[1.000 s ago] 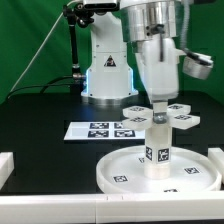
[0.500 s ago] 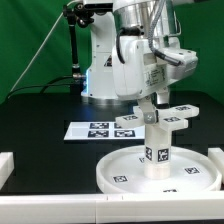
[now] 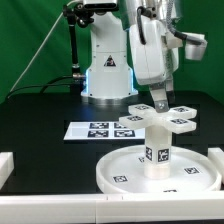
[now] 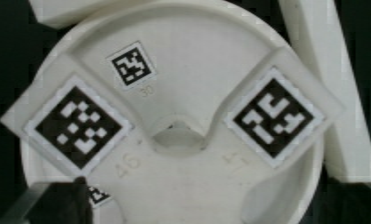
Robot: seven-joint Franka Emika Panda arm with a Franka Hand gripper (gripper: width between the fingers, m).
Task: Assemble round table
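— Looking at the round disc [image 3: 158, 172]: where's the leg [image 3: 157, 143]?
— Upright at its centre, with the cross-shaped base [image 3: 158, 119] on top, showing 2 tags in the wrist view.
— Gripper [image 3: 160, 100]?
— Just above the base; its fingers are spread.

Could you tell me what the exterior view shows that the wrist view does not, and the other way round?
Only the exterior view shows the leg upright on the round disc, the marker board and the end effector above the cross-shaped base. Only the wrist view shows the notch between two of the base's arms. Both show the base, its tags and the disc.
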